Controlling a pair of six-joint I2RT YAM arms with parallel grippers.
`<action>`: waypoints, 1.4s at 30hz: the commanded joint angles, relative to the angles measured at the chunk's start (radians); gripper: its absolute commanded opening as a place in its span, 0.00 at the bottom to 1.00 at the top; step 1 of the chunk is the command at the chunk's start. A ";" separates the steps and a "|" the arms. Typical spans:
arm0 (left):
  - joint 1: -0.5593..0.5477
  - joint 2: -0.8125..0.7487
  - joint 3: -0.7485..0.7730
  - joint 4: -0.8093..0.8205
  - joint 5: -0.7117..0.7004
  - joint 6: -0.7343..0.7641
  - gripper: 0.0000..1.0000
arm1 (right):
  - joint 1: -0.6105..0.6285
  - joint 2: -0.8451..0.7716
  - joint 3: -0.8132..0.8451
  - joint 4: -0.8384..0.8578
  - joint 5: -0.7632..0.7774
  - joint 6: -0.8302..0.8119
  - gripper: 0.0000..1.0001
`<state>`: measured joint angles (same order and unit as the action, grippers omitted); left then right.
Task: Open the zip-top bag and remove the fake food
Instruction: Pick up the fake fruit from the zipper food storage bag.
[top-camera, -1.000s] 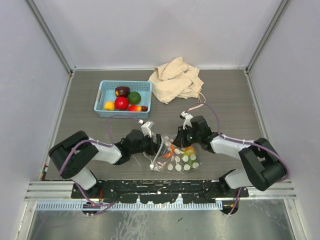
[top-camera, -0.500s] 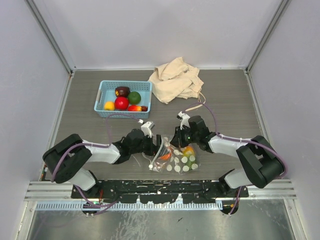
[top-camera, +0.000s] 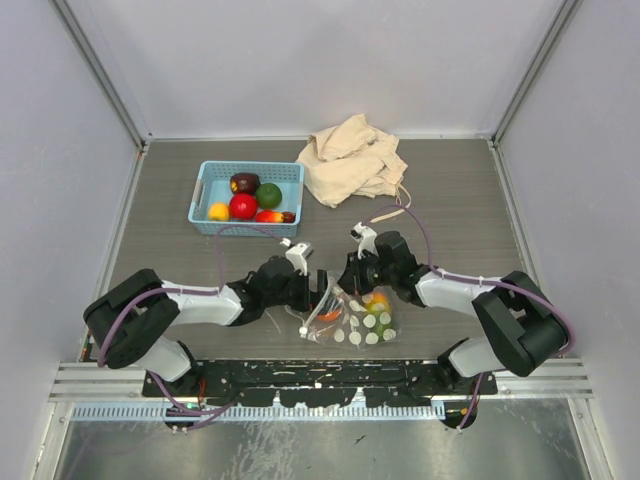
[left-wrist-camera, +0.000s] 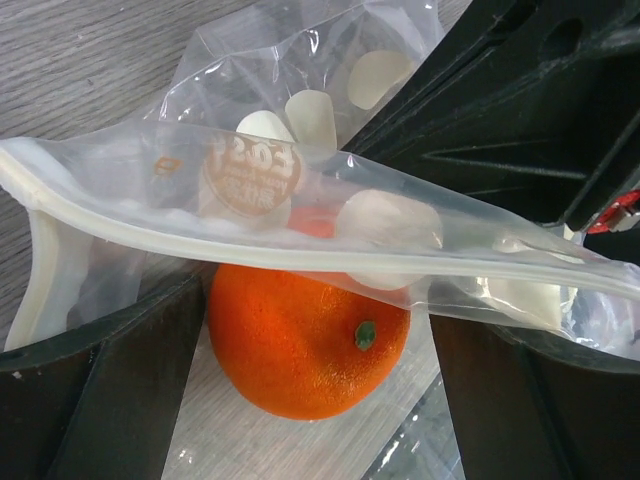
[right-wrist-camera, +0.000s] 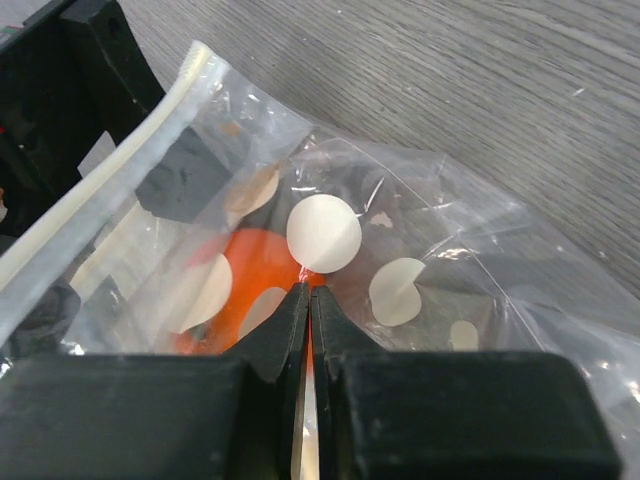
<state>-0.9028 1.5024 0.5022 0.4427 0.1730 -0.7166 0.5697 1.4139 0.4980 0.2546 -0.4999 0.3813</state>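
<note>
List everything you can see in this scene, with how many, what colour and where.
clear polka-dot zip-top plastic bag: one, clear with white dots, near table edge between the arms
orange plastic fruit: one, orange, inside the bag by its mouth
other plastic fruit in the bag: count unclear, yellow and green
light blue perforated plastic basket: one, far left
plastic fruits in the basket: five, maroon, green, red, yellow, red-orange
beige cloth bag: one, crumpled, far centre, right of the basket
grey wood-grain table: one
left jaws: open, either side of the orange fruit
right jaws: shut on the bag's film
</note>
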 joint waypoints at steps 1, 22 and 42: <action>-0.016 0.022 0.022 -0.126 -0.046 0.026 0.95 | 0.022 0.004 0.007 0.081 -0.023 0.021 0.10; -0.119 -0.053 0.140 -0.506 -0.265 0.080 0.95 | 0.042 -0.126 -0.013 0.009 0.077 -0.002 0.27; -0.118 -0.135 0.072 -0.425 -0.250 0.035 0.48 | 0.041 -0.675 -0.270 0.115 -0.052 0.109 0.59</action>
<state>-1.0172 1.3899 0.5953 -0.0170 -0.0822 -0.6682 0.6067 0.7837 0.2802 0.2382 -0.4473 0.4149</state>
